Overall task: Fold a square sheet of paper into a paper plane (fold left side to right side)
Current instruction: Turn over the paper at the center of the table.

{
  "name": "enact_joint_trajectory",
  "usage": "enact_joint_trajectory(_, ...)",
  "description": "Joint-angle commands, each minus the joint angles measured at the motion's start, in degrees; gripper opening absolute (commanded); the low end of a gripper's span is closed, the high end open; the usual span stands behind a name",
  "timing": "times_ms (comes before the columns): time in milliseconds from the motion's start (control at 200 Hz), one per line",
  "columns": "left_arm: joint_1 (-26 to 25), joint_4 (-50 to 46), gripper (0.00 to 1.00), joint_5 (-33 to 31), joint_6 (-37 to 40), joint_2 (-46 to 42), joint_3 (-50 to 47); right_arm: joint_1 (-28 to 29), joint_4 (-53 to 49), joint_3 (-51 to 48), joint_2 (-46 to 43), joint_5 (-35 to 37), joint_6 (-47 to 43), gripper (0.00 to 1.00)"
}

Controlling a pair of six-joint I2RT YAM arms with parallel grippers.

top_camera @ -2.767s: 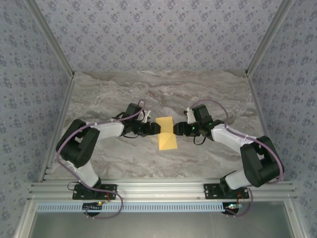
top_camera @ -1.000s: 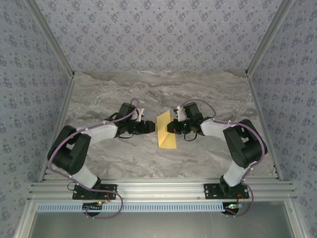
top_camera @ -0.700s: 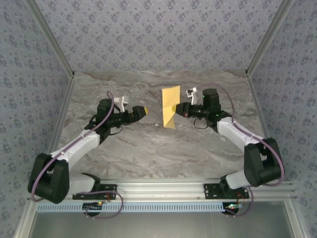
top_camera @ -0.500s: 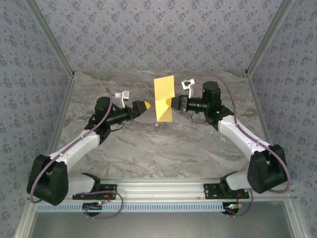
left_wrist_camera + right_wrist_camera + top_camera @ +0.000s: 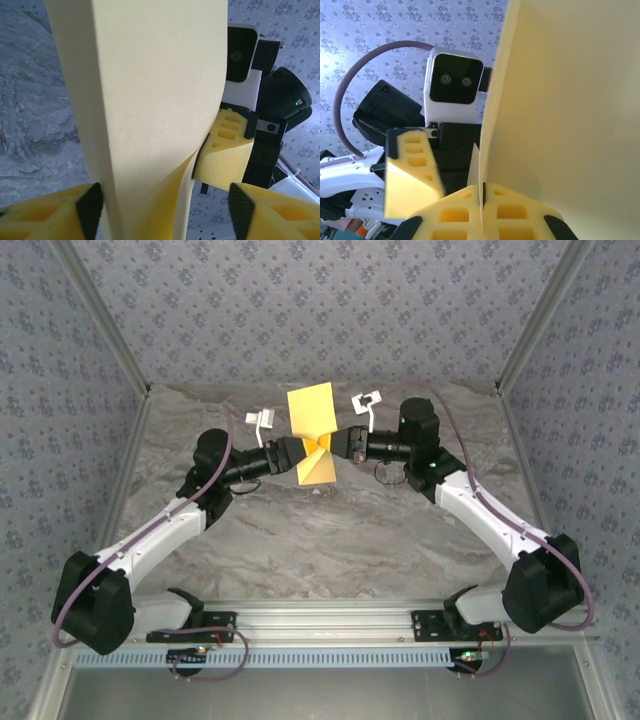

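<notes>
The left gripper [image 5: 291, 452] was spread wide. In its wrist view the pads [image 5: 90, 209] stood far apart with the paper [image 5: 311, 425] rising between them. Whether the near pad touched the sheet could not be told, since the paper crowded that view. The paper hung upright in the air above the table [image 5: 330, 540], between the two grippers. It was bent along a lengthwise crease rather than lying flat. The right gripper [image 5: 337, 445] was clamped on the sheet's right side, and in its wrist view the fingers [image 5: 457, 215] met with the paper's edge pinched in the seam between them.

The step in hand seemed to be a mid-air regrasp ahead of folding the left side over to the right, with the plane not yet formed. The next move probably called for the left gripper to close on its side without dragging the sheet from the right's pinch. The edges would then need to be aligned before any crease was pressed.

There was no container in the scene, and the paper's only holder was the right gripper.
</notes>
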Motion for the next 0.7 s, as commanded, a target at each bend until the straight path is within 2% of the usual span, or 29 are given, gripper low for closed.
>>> enact_joint_trajectory(0, -0.42, 3.65, 0.57, 0.81, -0.15, -1.14, 1.54, -0.08, 2.64, 0.52, -1.65, -0.66, 2.34, 0.01)
enact_joint_trajectory(270, -0.45, 2.25, 0.24, 0.47, 0.80, -1.33, 1.38, -0.50, 2.31, -0.37, -2.24, 0.22, 2.78, 0.05)
enact_joint_trajectory(350, -0.55, 1.36, 0.15, 0.07, 1.38, -1.43, 1.45, -0.70, 1.51, -0.54, -2.53, 0.63, 2.43, 0.11)
enact_joint_trajectory(470, -0.61, -2.12, 0.11, -0.79, 3.63, -1.83, 1.85, -1.45, -2.64, -0.62, -3.55, 1.91, -0.28, 0.24)
enact_joint_trajectory(575, -0.91, -9.58, 0.10, -2.98, 8.59, -3.06, 2.75, -2.52, -11.09, -0.42, -5.89, 5.61, -6.04, 0.37)
enact_joint_trajectory(695, -2.74, -29.16, 0.09, -10.98, 19.87, -4.77, 6.38, -3.14, -28.48, 1.59, -9.08, 18.14, -16.87, 0.53)
